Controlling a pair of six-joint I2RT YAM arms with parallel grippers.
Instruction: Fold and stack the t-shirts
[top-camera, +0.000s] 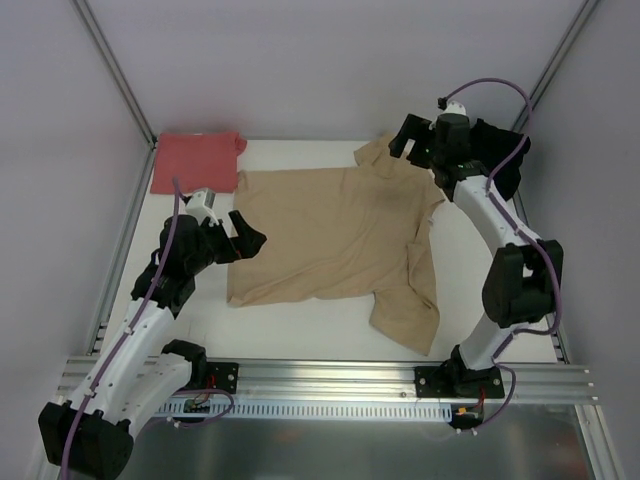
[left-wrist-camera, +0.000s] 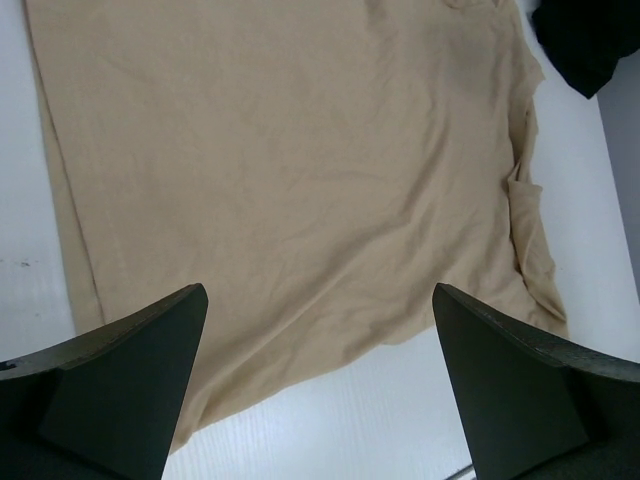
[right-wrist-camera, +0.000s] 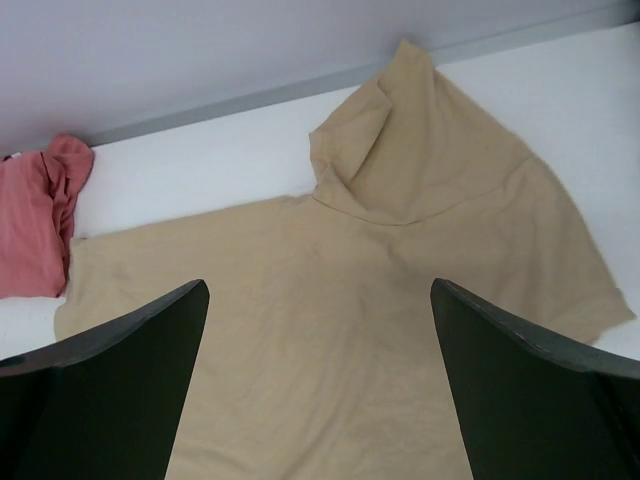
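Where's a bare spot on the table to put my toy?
Bare table: the strip between the tan shirt and the front rail, and the back gap beside the red shirt. The middle and back corners are crowded.

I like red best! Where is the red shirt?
In the top view, the salmon-red shirt lies at the far left corner, beside the tan shirt.

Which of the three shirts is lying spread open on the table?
The tan-beige shirt, in the middle. The salmon-red shirt lies gathered at the far left, the black shirt bunched far right.
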